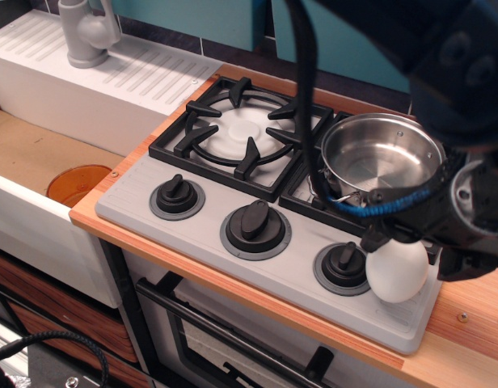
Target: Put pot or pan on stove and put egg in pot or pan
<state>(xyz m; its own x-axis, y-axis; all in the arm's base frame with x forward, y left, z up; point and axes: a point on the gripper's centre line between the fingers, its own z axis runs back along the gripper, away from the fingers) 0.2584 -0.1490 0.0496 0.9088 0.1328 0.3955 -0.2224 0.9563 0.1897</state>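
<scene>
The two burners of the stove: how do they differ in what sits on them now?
The left burner is bare, so its white disc and black grate show fully. The right burner carries the steel pot, which hides most of its grate. The left burner has nothing near it; the right one has the egg and the end effector just in front. Both share the same grey stove.

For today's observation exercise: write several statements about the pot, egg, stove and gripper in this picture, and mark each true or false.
1. The pot sits on the right burner of the stove. True.
2. The egg lies inside the pot. False: it rests on the stove's front right corner, beside a knob.
3. The left burner is bare. True.
4. The gripper is over the sink. False: it is right above the egg.
5. The stove has four knobs. False: three.
</scene>
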